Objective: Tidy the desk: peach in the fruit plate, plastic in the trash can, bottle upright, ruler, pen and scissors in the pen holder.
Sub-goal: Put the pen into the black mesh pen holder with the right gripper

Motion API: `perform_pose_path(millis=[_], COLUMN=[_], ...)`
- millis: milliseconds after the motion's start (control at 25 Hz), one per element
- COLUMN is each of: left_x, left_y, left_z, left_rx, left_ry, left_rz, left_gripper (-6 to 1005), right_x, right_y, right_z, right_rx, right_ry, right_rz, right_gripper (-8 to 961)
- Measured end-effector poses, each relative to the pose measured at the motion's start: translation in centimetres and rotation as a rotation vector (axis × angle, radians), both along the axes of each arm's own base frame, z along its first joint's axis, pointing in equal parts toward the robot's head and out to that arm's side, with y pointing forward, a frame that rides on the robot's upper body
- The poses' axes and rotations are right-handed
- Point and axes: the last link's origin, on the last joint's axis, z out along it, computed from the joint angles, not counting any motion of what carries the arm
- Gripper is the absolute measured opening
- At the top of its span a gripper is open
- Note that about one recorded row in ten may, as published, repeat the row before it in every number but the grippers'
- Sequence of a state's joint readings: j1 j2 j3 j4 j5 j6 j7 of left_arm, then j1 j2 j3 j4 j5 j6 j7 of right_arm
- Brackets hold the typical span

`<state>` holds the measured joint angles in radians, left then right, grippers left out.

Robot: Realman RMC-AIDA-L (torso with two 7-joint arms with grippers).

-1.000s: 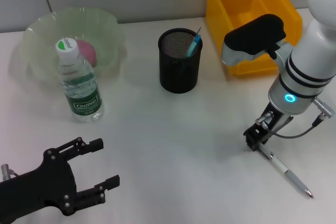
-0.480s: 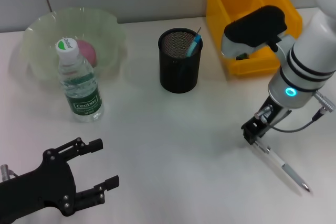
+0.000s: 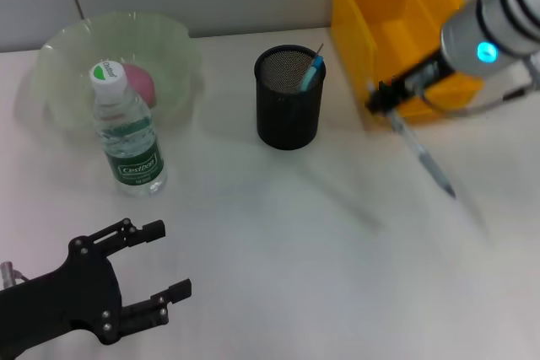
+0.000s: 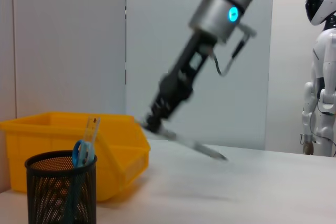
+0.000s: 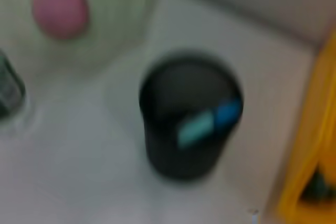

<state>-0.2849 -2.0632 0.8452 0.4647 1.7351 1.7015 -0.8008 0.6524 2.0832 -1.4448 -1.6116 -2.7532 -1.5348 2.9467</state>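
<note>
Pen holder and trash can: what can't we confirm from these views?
- Pen holder contents: mesh wall hides all but the scissors top in head view; right wrist view blurred.
- Trash can interior: right gripper and arm cover part; top edge crops it.
- Pen: motion-blurred.

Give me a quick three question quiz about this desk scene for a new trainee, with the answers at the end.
1. True or false: the peach lies in the fruit plate.
2. Which gripper holds the pen? A) left gripper B) right gripper C) neither
3. Fill in: the scissors stand in the ____.

Key:
1. True. The bottle stands upright just in front of the plate.
2. B. The right gripper carries it in the air in front of the trash can; the left gripper waits open, low over the desk.
3. Pen holder.
</note>
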Motion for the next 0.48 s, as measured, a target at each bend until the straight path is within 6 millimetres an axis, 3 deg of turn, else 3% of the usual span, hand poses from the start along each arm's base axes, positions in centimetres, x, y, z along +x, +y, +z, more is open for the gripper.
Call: perform_pose_path(millis=[200,480], left_x=[0.1,0.1], left_y=[0.1,0.1], left_z=[0.0,0.0], left_rx=[0.004,0.007], left_ry=[-0.004,-0.004], left_rz=[0.000,-0.007], left_gripper=[784,784], right_x=[-2.6,-4.9], right_y=[0.5,0.9], right_z=[1.4,1.0], right_rx=[0.115,0.223], right_ry=[0.051,0.108], right_rz=[0.173,0.377], right_gripper=[172,176])
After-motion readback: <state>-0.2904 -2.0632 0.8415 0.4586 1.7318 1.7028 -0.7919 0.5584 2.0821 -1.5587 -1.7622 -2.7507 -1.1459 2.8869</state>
